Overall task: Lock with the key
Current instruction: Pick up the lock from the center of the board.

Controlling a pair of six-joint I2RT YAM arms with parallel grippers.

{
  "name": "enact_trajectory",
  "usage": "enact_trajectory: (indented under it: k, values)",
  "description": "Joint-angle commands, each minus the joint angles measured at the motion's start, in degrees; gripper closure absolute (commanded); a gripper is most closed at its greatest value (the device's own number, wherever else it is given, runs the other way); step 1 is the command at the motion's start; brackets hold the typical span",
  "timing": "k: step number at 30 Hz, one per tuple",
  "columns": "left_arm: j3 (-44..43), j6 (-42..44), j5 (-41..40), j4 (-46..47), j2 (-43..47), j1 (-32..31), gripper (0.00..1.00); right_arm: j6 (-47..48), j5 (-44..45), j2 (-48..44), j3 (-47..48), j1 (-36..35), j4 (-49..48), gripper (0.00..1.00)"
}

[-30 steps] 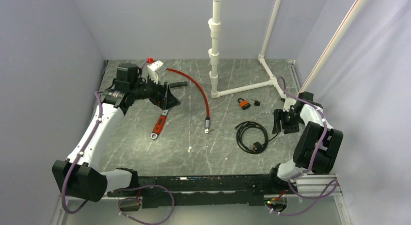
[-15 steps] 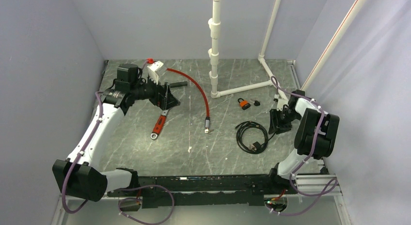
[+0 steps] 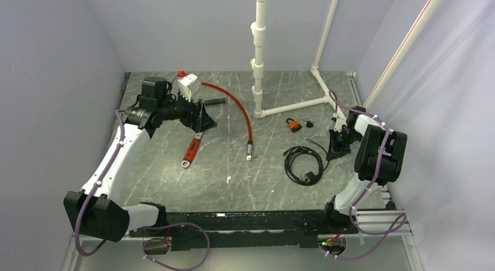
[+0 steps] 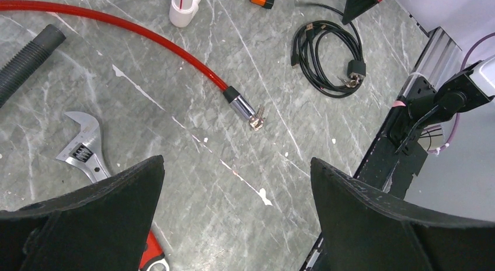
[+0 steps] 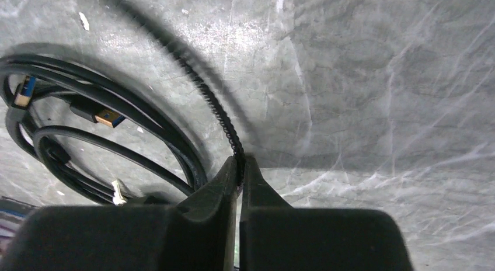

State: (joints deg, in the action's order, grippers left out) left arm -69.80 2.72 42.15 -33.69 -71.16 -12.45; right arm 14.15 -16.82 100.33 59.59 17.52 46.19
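At the table's right, the right gripper (image 5: 240,161) pinches a thin black braided cord (image 5: 225,122), fingers pressed together, beside the coiled black cable (image 3: 302,164). The left gripper (image 4: 236,166) gapes empty. Since 1 second ago the right arm has swung inward. The tiny black-headed key (image 3: 309,124) lies just beside the small orange padlock (image 3: 293,125).

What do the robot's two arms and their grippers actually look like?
The left arm and right arm share one build: smooth white links joined by chunky black joint housings, with a purple cable running along the outside. The left gripper and right gripper each end in two matte black fingers, broad at the base and tapering to wedge tips. No markings are visible.
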Motion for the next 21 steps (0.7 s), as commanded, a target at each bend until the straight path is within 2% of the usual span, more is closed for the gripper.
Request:
enact_trajectory:
  k: [1, 12, 17, 19, 21]
  values:
    - [-1.68, 1.52, -0.25, 0.73, 0.25, 0.23, 0.01, -2.74, -1.64, 0.76, 1.97, -0.13, 2.86, 1.00]
    - [-3.85, 5.54, -0.52, -3.33, 0.71, 0.23, 0.01, -2.88, -8.87, -15.80, 6.03, 0.14, 4.98, 1.00]
    - [-5.12, 9.31, 5.39, -4.84, 1.17, 0.23, 0.01, -0.18, -19.73, -23.33, 8.23, -0.54, 5.54, 1.00]
    - [-6.20, 11.54, 8.94, -5.35, 1.27, -0.17, 0.01, 0.12, -20.65, -26.42, 8.62, -3.24, 4.62, 1.00]
    - [-7.74, 14.49, 9.20, -6.48, 1.17, -1.53, 0.01, 0.74, -21.59, -28.71, 9.30, -6.40, 3.77, 1.00]
